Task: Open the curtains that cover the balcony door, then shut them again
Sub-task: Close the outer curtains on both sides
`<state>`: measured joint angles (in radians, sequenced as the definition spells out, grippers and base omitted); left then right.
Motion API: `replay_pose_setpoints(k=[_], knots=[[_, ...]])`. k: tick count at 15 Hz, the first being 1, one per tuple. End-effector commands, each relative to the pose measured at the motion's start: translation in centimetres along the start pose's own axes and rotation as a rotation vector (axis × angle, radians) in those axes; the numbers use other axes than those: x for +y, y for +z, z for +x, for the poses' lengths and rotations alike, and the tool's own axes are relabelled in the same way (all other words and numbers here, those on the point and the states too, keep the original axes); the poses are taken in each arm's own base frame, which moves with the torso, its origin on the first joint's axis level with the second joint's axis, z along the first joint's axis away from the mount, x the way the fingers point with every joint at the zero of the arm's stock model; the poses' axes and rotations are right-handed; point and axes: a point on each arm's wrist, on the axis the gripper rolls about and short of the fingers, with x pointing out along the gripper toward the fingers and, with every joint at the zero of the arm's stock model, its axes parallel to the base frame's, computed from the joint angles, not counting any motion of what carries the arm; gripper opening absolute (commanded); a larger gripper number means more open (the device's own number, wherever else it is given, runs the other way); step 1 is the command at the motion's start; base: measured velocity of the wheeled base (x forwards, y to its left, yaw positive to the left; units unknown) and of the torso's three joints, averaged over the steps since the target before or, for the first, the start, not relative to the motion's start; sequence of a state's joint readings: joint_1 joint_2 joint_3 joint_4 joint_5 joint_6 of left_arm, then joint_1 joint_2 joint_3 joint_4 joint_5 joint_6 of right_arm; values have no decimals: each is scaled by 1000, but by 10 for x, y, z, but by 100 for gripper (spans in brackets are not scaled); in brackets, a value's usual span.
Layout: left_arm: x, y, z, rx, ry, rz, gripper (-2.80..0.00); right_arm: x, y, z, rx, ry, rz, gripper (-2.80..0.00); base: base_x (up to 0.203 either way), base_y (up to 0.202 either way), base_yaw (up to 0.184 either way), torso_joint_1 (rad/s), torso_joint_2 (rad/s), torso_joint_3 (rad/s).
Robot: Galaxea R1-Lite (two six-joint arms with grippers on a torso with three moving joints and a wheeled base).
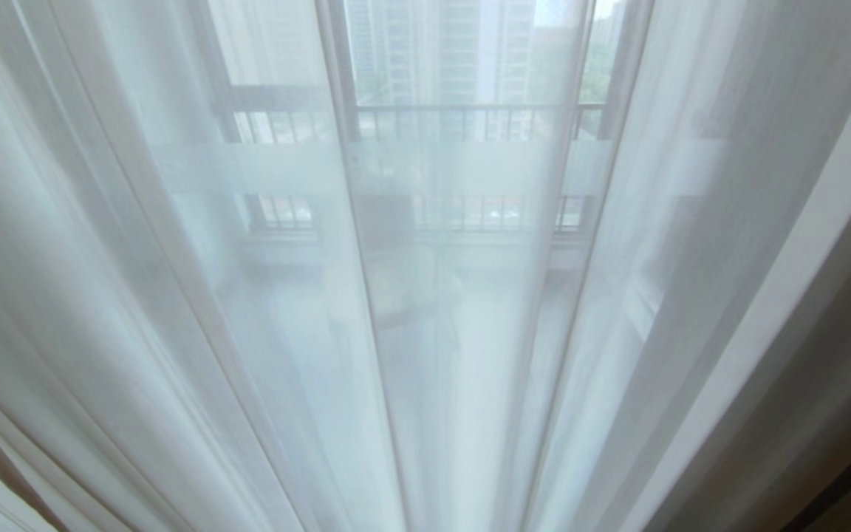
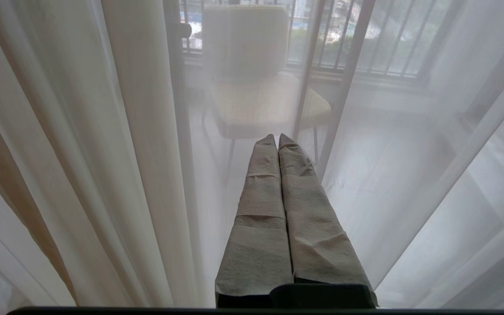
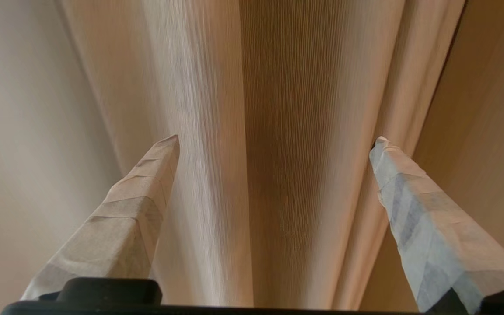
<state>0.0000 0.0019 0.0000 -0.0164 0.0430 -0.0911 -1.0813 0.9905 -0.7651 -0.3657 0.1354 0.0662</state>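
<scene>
A thin white sheer curtain (image 1: 470,332) hangs across the whole head view. Through it shows the black-framed balcony door (image 1: 337,74) with its frosted band (image 1: 425,166). The heavy beige curtain (image 1: 839,384) edges the right side. Neither arm is in the head view. My left gripper (image 2: 277,136) is shut with nothing in it, pointing at the sheer curtain (image 2: 409,153). My right gripper (image 3: 277,139) stands wide open in front of the pleats of the heavy beige curtain (image 3: 278,87). One fold lines up with the gap between its taped fingers (image 3: 147,197); I cannot tell whether they touch it.
Behind the sheer, a pale chair (image 2: 256,87) stands on the balcony floor. A dark railing (image 1: 470,122) and tall buildings lie beyond. More beige folds (image 2: 24,197) hang beside the left gripper.
</scene>
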Motion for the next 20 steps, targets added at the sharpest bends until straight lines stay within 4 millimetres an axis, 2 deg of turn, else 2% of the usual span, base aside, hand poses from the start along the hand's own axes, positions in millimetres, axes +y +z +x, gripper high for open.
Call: replay_pose_setpoints(k=[1,5,8,13,16,17,20], knots=[[0,0,0,-1,1,-1,-280,-3,-4,23,-9,4,2,0,0,0,0,0,0,0],[0,0,0,-1,1,-1,-280,-4,-8,45,10,24,20,0,0,0,0,0,0,0],[0,0,0,-1,1,-1,-280,5,-10,53,18,81,28,0,0,0,0,0,0,0],[0,0,0,-2,0,-1,-280,25,-4,55,4,189,77,0,0,0,0,0,0,0],[0,0,0,-2,0,-1,-280,29,-4,54,6,215,81,0,0,0,0,0,0,0],[0,0,0,-1,1,-1,-280,30,-5,55,9,217,82,-280,0,0,0,0,0,0],[0,0,0,-1,1,-1,-280,30,-7,56,18,215,81,-280,0,0,0,0,0,0]])
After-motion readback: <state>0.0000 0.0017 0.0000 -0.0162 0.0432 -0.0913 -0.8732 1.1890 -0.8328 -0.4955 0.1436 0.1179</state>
